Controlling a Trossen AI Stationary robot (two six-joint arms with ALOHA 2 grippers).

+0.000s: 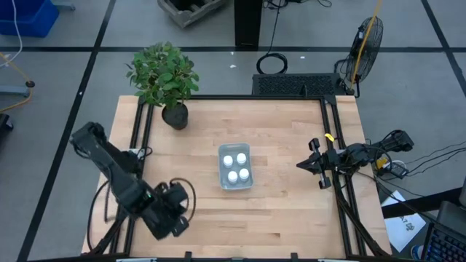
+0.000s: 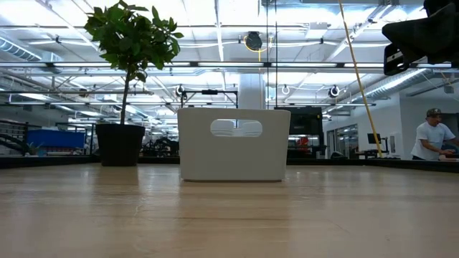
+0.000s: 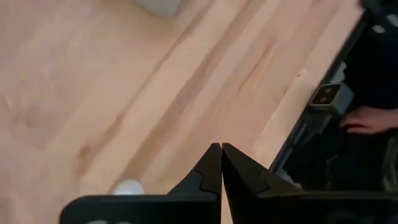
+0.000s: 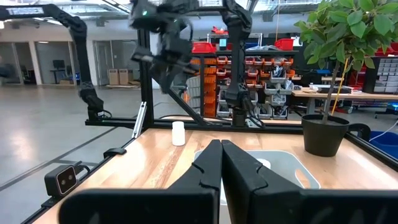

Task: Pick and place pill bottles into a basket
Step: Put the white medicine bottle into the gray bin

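Basket at table centre holds four pill bottles. Left gripper near-left, jaws together. Right gripper at right edge, jaws together.

The left arm is showing as dark, chunky segments with black cables looping beside its wrist; the right arm is looking slimmer, wearing a yellow tag near its wrist and trailing cables; both sets of jaws are showing as black, pointed, interlocking wedges.

A workshop: parts-bin shelves, workbenches, exposed ceiling lights
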